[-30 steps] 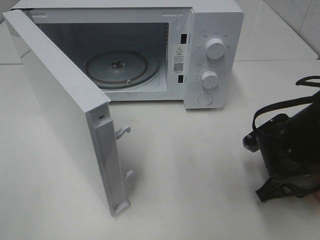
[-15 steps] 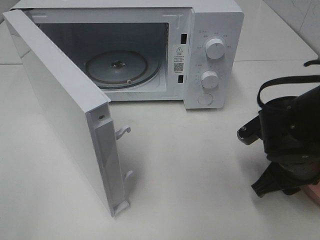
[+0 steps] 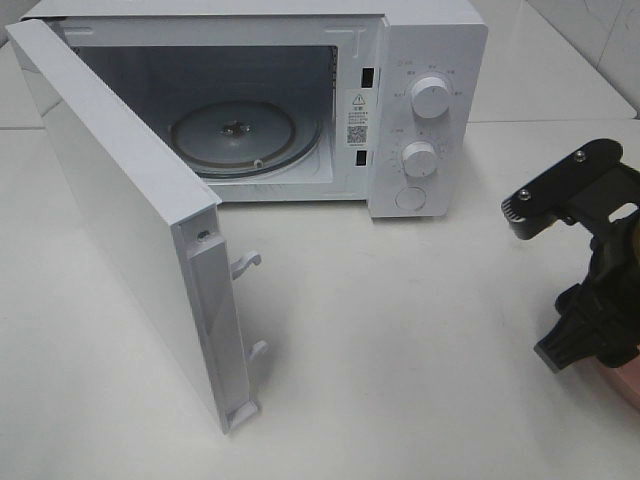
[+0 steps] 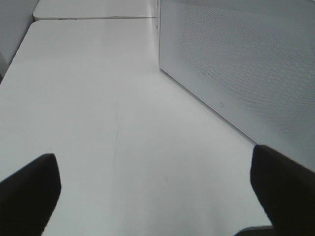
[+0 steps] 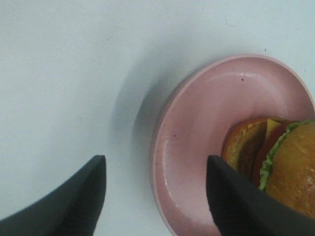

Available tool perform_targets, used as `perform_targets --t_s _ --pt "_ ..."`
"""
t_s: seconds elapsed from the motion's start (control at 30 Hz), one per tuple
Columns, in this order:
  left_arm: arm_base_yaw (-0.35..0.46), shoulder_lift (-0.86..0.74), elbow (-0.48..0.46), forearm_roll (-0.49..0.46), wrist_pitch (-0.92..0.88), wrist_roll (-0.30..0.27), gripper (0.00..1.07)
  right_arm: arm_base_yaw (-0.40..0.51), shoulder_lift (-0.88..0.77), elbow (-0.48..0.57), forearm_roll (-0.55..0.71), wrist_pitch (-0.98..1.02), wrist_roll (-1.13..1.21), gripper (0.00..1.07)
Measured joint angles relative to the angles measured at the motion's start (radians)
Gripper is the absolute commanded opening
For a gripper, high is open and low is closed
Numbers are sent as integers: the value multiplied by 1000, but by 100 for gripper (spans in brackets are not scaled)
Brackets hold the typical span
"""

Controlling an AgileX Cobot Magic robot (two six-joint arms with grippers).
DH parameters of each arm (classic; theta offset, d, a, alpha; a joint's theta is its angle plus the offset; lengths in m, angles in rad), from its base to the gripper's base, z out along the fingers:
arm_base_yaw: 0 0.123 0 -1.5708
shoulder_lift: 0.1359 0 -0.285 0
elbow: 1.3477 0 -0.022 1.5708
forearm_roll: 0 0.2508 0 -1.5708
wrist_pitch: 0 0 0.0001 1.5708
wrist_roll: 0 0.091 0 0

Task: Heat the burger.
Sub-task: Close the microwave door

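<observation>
The burger (image 5: 283, 160) lies on a pink plate (image 5: 206, 113) in the right wrist view, with a brown bun, a green lettuce frill and a yellow cheese edge. It is partly cut off by the picture's border. My right gripper (image 5: 156, 204) is open above the plate's rim. One finger (image 5: 76, 201) hangs over the bare table and the other finger (image 5: 236, 201) over the plate beside the burger, touching nothing. In the high view only the right arm (image 3: 590, 255) and a sliver of the plate (image 3: 625, 385) show. My left gripper (image 4: 155, 196) is open and empty above the table.
The white microwave (image 3: 430, 60) stands at the back with its door (image 3: 120, 200) swung wide toward the front left. Its glass turntable (image 3: 235, 135) is bare. The left wrist view shows the microwave's open door close by.
My right arm has swung rightward toward the plate at the table's right edge. Its jaws have spread wider. The left gripper has not changed.
</observation>
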Motion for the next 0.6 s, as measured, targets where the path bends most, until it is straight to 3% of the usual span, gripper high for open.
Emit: perform_targets --t_s 0.23,0.6 --pt "0 0 0 0 0 0 99 0 -167 1 136 3 -167 77" --pt "0 0 0 0 0 0 99 0 -496 1 291 99 -298 76"
